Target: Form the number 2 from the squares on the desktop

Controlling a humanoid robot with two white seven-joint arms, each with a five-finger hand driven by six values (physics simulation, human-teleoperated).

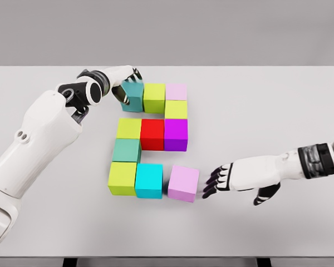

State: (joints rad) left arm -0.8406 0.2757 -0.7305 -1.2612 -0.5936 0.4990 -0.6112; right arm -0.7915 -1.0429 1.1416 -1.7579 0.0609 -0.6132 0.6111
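Observation:
Coloured cubes lie in a 2 shape on the grey table (278, 122). The top row holds a teal cube (134, 97), a lime cube (154, 97) and a pale pink cube (176, 91), with a yellow-green cube (176, 109) below the pink one. The middle row has a yellow-green cube (128, 128), a red cube (152, 134) and a purple cube (176, 134). A green-teal cube (126, 150) leads down to a lime cube (122, 178), a cyan cube (149, 180) and a lilac cube (183, 183). My left hand (128, 83) curls around the teal cube. Beside the lilac cube's right face, my right hand (211, 183) is open, fingertips at the face.
The lilac cube sits slightly askew, with a small gap between it and the cyan cube. The table's front edge (167, 257) runs below the cubes.

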